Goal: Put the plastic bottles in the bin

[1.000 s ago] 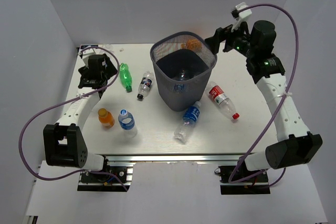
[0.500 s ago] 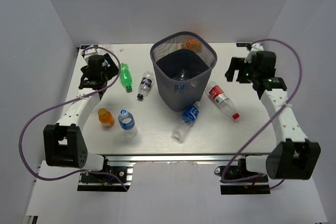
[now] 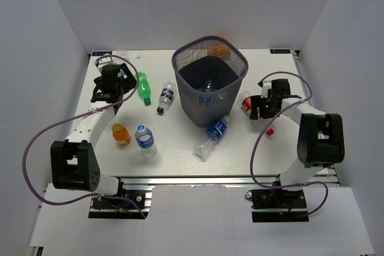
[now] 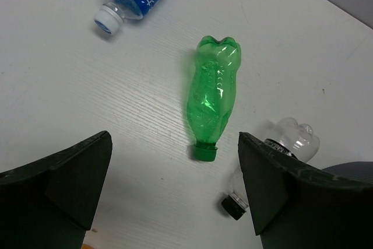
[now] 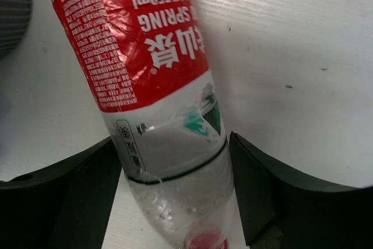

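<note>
Lying on the table (image 3: 174, 154) just right of the wire-mesh bin (image 3: 198, 106), cap pointing near and right, the red-labelled bottle (image 5: 157, 86) is straddled across its long axis by the right gripper (image 5: 172, 144); its sides are closely flanked, though a firm pinch cannot be told.

The bin (image 3: 204, 109) stands mid-rear on the tabletop (image 3: 174, 161), the front bottle (image 3: 211, 136) just before it, the right-hand bottle (image 3: 245, 104) just right of it between the fingers of the right pincer (image 3: 258, 109). To its left lie the far inner bottle (image 3: 166, 97), then the far outer bottle (image 3: 143, 88); before them, the near outer bottle (image 3: 120, 134) and the near inner bottle (image 3: 144, 139).
</note>
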Robot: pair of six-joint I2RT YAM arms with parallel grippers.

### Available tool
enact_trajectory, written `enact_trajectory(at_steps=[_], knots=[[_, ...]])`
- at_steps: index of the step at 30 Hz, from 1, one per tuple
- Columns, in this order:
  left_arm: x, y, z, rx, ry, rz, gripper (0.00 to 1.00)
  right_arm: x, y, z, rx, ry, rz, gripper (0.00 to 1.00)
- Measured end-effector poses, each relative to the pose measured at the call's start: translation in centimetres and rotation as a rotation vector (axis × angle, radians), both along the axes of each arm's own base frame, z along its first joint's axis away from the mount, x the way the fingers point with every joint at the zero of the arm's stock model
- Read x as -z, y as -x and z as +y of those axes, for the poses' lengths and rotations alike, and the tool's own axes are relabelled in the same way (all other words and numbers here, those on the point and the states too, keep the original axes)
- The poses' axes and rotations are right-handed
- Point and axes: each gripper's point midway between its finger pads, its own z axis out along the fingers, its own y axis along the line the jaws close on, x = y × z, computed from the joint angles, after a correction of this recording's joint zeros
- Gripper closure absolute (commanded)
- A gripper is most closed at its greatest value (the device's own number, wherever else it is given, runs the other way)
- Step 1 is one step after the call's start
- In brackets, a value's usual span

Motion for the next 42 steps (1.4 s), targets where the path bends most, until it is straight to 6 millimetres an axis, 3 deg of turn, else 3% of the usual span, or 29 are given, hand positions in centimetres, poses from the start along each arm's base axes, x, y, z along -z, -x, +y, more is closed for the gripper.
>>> enact_trajectory(at_steps=[2,5,7,9,11,14,17,18,19,20,23,25,27,28,32,34,37,39,42], knots=[[0.2,0.0,-0.2,0.01,0.005,0.006,0.02,0.7,-0.4,0.2,0.0,-0.007,0.024,0.36],[0.4,-0.1,-0.5,0.024,0.012,0.01,0.02,0.2,-1.3,0.2,0.008,-0.014,-0.003,0.5],[0.3,-0.2,-0.6,0.032,0.012,0.006,0.02,-0.3,-1.5,0.3,0.023,-0.021,-0.017,0.54],[0.3,-0.2,-0.7,0.041,0.012,0.005,0.02,-1.7,-1.8,0.3,0.046,-0.03,-0.049,0.55],[0.3,-0.2,-0.7,0.044,0.012,0.005,0.02,-4.4,-2.3,0.3,0.069,-0.037,-0.104,0.56],[0.4,-0.2,-0.7,0.043,0.011,0.008,0.02,-12.0,-4.6,0.0,0.106,-0.049,-0.288,0.56],[0.3,-0.2,-0.7,0.041,0.01,0.007,0.02,-22.4,-6.3,0.1,0.115,-0.084,-0.539,0.59],[0.4,-0.2,-0.7,0.041,0.009,0.008,0.02,-24.8,-6.4,0.4,0.105,-0.099,-0.593,0.61],[0.3,-0.2,-0.6,0.041,0.007,0.007,0.02,-29.6,-6.4,0.8,0.088,-0.118,-0.702,0.61],[0.3,-0.2,-0.6,0.042,0.006,0.007,0.02,-32.6,-6.2,1.3,0.065,-0.133,-0.767,0.61],[0.3,-0.2,-0.7,0.048,0.0,0.008,0.02,-40.6,-5.3,5.7,-0.091,-0.192,-0.928,0.58],[0.3,-0.3,-0.8,0.06,-0.004,0.006,0.02,-43.2,-4.5,9.9,-0.235,-0.244,-0.965,0.55],[0.3,-0.7,-0.9,0.073,-0.007,0.009,0.02,-43.7,-4.0,14.0,-0.365,-0.28,-0.956,0.5],[0.3,-1.1,-1.1,0.084,-0.008,0.011,0.02,-43.0,-3.9,16.2,-0.428,-0.291,-0.928,0.4],[0.8,-2.3,-1.7,0.13,-0.018,0.029,0.02,-36.7,-4.7,20.9,-0.551,-0.3,-0.741,0.15],[1.2,-3.0,-2.0,0.147,-0.017,0.042,0.02,-33.7,-5.5,21.5,-0.554,-0.288,-0.658,0.11],[2.2,-4.2,-2.2,0.156,-0.017,0.066,0.02,-31.3,-6.0,21.5,-0.547,-0.272,-0.585,0.11],[3.3,-4.7,-2.3,0.161,-0.016,0.092,0.02,-31.5,-6.2,21.3,-0.541,-0.27,-0.587,0.11],[5.2,-5.2,-2.8,0.179,-0.003,0.135,0.02,-34.1,-6.4,21.3,-0.53,-0.281,-0.649,0.11]])
